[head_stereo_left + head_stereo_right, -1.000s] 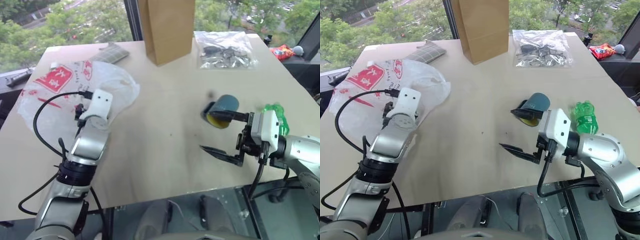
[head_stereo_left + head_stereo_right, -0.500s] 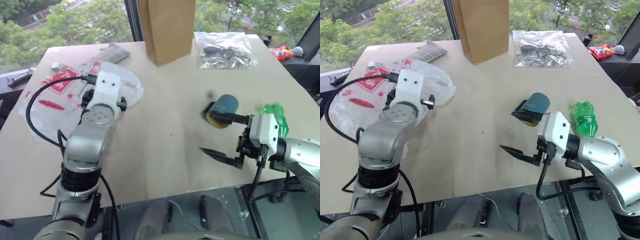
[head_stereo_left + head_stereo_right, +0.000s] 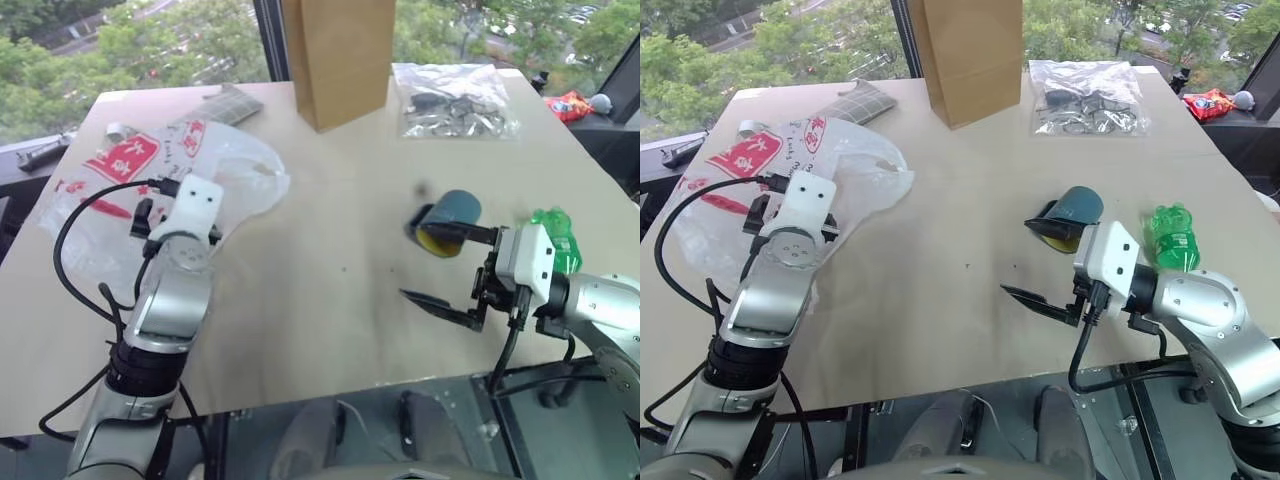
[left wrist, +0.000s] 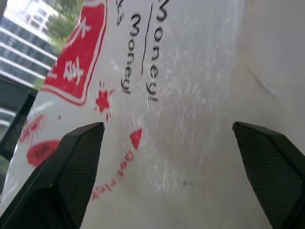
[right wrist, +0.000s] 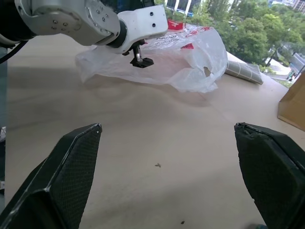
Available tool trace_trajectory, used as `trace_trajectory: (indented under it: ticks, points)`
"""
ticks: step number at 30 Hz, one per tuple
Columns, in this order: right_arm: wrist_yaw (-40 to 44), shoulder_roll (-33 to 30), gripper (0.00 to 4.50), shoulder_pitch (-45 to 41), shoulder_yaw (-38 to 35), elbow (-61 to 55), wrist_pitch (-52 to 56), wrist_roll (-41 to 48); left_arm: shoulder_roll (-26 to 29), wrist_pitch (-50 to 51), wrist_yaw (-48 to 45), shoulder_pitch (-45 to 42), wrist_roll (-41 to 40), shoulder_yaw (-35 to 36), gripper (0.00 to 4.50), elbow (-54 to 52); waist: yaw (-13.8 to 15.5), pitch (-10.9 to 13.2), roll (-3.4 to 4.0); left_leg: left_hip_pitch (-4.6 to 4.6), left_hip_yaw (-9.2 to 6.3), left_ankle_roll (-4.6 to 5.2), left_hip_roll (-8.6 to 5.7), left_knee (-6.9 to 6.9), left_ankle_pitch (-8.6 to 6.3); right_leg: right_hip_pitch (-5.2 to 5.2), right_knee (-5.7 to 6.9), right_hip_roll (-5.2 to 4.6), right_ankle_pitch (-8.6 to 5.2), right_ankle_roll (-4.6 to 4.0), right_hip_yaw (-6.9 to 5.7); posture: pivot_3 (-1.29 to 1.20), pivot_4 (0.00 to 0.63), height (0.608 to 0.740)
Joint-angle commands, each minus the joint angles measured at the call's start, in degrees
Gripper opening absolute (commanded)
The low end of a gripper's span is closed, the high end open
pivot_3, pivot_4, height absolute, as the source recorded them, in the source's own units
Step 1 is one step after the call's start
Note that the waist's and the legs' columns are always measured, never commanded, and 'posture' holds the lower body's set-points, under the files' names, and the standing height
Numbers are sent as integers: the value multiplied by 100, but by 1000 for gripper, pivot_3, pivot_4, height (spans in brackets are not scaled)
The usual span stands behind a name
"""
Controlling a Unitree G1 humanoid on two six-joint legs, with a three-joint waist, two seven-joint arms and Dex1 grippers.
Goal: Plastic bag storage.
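I am looking at the plastic bag (image 3: 175, 180) lying spread and crumpled at the upper left of the frame on the smooth tan desk (image 3: 330, 270); it is thin, translucent white and crinkly, with red printed labels. My left gripper (image 4: 167, 143) is hanging just over the bag, its two black textured fingers (image 4: 66, 167) standing wide apart and holding nothing. My right gripper (image 3: 440, 270) is hovering at the lower right, fingers (image 5: 71, 162) likewise spread and empty.

Near it a teal, cylinder-shaped cup (image 3: 445, 220) with a yellow inside is lying on its side, and a green plastic bottle (image 3: 1170, 235) is showing beside the right wrist. A stiff brown paper bag (image 3: 345, 55) is standing at the top centre, a small clear bag of dark parts (image 3: 455, 100) to its right.

The left wrist view is giving me the bag's print close up: red stars and the word "Money". The right wrist view is showing the bag's puffed edge and the left arm's white casing (image 5: 143, 24) above it.
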Motion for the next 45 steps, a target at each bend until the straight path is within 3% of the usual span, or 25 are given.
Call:
trace_trajectory:
  ticks: [1, 7, 8, 10, 17, 18, 22, 26, 29, 36, 45]
  points:
    - [-52, 34, 4500, 43, -25, -182, -139, -33, 211, -903, -107, 37, 287, 47, 4473, 634, -7, 0, 1, 1, 0, 0, 0, 0, 0, 0, 1, 0, 0, 0, 0, 0, 150, 740]
    - [-137, 81, 4500, 144, -22, -226, -147, -104, 168, -2554, -180, -426, 328, 209, 4473, 2598, -4, -1, 1, 1, 0, 0, -1, 0, 0, 0, 0, -1, 0, 0, -1, 0, 150, 740]
    - [-146, 80, 4500, 160, -27, -233, -150, -115, 173, -2718, -159, -470, 368, 227, 4234, 2682, -6, -1, 1, 0, 0, 0, -1, 1, 0, 0, 0, -1, 1, 0, -1, 0, 150, 740]
    - [-174, 82, 4500, 217, -49, -259, -155, -128, 192, -2935, -137, -485, 451, 244, 3615, 2694, -5, -1, 0, -2, 1, 1, -3, 1, 0, 0, -2, -6, 1, 0, -1, 0, 150, 740]
    - [-268, 76, 4500, 365, -98, -345, -187, -192, 260, -2667, -789, -236, 217, 673, 282, 1518, -17, -1, 0, -2, 1, 2, -4, 0, -1, -2, 0, -9, 1, 0, 0, 0, 150, 740]
    - [-277, 71, 4500, 381, -106, -349, -190, -199, 257, -2517, -985, -254, 72, 800, 57, 1324, -17, -1, 0, -2, 1, 2, -4, 0, -1, -2, 1, -8, 1, 0, -1, 0, 150, 740]
    - [-292, 63, 4500, 425, -89, -325, -223, -281, 269, -1848, -2115, -491, -925, 1357, 57, 770, -21, -1, 0, 1, 0, 2, -3, 1, -1, -1, 5, -6, 1, 0, -3, 0, 150, 740]
    - [-324, 92, 4500, 417, -69, -274, -254, -368, 330, -1314, -2470, -821, -1383, 1805, 57, 783, -27, -1, 0, 4, 2, 2, -2, 2, 0, 1, 6, -2, 1, 0, -2, 0, 150, 740]
    - [-393, 99, 4500, 487, -92, -251, -302, -515, 143, -364, -2713, -1391, -2025, 2060, 57, 605, -9, -1, -1, 1, -2, 1, 0, 4, 0, 0, 5, 1, 1, 0, -6, 0, 150, 740]
    - [-483, 114, 4500, 584, -119, -253, -348, -668, -337, 949, -2534, -2141, -2692, 2589, 57, 732, -41, -1, -1, 2, -1, 0, -2, 8, 0, 3, 5, 1, 1, 0, -4, 0, 150, 740]
    - [-725, 85, 4500, 651, -86, -237, -243, -1030, -1524, 2398, -1937, -3302, -3083, 3513, 57, 817, -25, 0, -2, 2, -1, -1, -3, 11, 1, 4, 6, 2, 1, 0, -4, 0, 150, 740]
